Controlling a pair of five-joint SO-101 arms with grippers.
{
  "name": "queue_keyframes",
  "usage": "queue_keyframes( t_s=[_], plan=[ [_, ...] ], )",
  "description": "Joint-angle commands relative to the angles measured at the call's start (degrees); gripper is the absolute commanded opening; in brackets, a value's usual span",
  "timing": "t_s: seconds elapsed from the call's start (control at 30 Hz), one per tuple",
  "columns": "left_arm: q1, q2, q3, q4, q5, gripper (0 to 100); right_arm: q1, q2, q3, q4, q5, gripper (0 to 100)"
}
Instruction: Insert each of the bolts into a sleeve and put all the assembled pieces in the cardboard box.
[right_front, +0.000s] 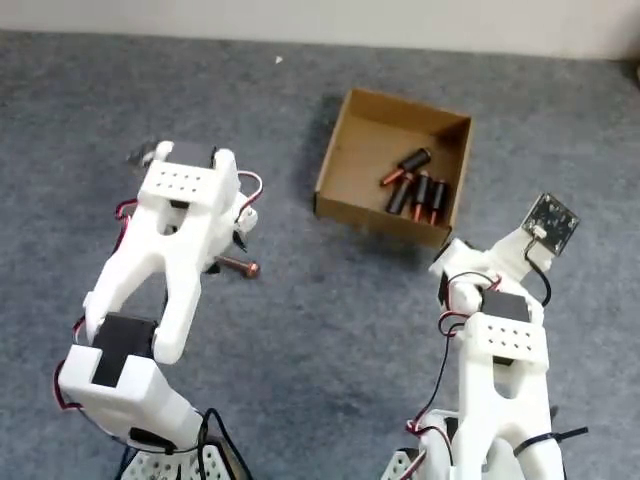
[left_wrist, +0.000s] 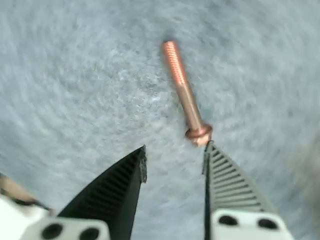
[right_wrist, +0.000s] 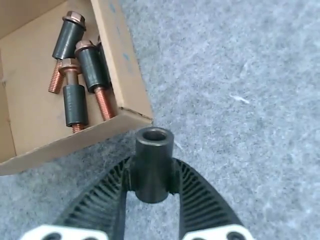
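Your left pincer (left_wrist: 175, 150): spread, above worktop (left_wrist: 75, 75), one fingertip just beside head of bolt (left_wrist: 184, 92). Bolt lies flat on worktop, not gripped. Your right pincer (right_wrist: 150, 172): pinching sleeve (right_wrist: 151, 160), open bore visible, near corner of box (right_wrist: 122, 55). Assembled pieces (right_front: 415, 185) lie inside box.

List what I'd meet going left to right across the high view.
The left arm → bolt on the table → cardboard box holding the assembled pieces → right arm.
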Motion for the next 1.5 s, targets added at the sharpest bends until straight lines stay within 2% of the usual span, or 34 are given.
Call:
queue_keyframes(
  t_s=[0.0, 0.2, 0.3, 0.47, 0.57, 0.67, 0.97, 1.27, 1.47],
  plan=[
    [-2.6, -0.7, -5.4, 1.6, -20.0, 16, 0.5, -1.7, -0.6, -1.5, -0.8, 0.5],
    [-5.6, -0.7, -9.0, 1.6, -61.5, 8, 0.4, -1.7, -0.6, -1.5, -0.8, 0.5],
    [-5.3, -0.6, -9.0, 1.6, -79.6, 8, 0.4, -1.6, -0.6, -1.5, -0.8, 0.5],
    [-4.0, -0.6, -7.8, -0.1, -96.8, 10, 0.4, -1.6, -0.6, -1.5, -0.7, 0.5],
    [-2.6, -0.5, -5.8, 0.0, -106.0, 17, 0.4, -1.7, -0.6, -1.5, -0.6, 0.5],
    [-1.1, -0.5, -3.6, -1.2, -110.5, 23, 0.4, -1.7, -0.6, -1.6, -0.5, 0.5],
    [2.9, -0.5, 5.1, -10.2, -124.8, 23, 0.4, -1.6, -0.6, -1.6, -0.5, 0.5],
    [3.1, 4.5, 7.8, -18.7, -127.7, 23, 0.3, -1.6, -0.6, -1.6, -0.4, 0.5],
    [2.3, 15.1, -0.4, -18.8, -127.4, 22, 0.3, -1.6, -0.6, -1.6, -0.4, 0.5]
  ],
)
